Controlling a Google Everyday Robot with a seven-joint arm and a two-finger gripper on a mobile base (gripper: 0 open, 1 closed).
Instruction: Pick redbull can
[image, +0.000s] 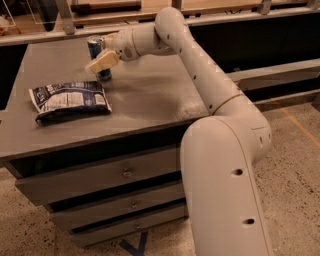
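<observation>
The redbull can, tall and slim, blue and silver with a silver top, stands upright on the grey cabinet top near its far edge. My gripper reaches in from the right and is at the can, covering its middle part. The can's base shows below the gripper and rests on the top.
A dark blue and white snack bag lies flat on the cabinet top, in front and left of the can. The cabinet has several drawers below. A rail and shelf run behind. My arm crosses the cabinet's right side.
</observation>
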